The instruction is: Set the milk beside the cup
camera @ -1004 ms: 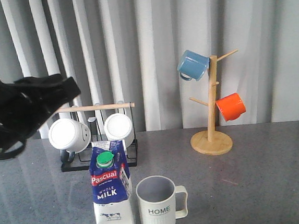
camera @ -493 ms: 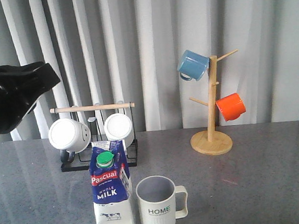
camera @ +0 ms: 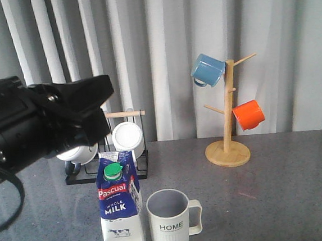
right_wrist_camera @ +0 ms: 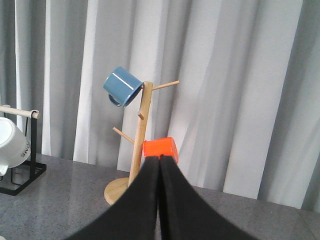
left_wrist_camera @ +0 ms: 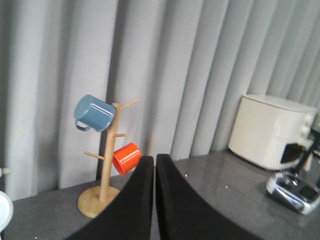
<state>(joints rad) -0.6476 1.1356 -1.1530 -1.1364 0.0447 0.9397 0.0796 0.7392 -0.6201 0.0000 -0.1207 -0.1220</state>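
Placement looked done | we saw the milk carton (camera: 121, 211) upright just beside the HOME cup (camera: 170, 221), below our raised left claw (left_wrist_camera: 154, 170) | both claws pressed together, empty

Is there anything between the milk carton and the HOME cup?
No. In the front view the milk carton and the HOME cup stand side by side with only a thin, bare gap.
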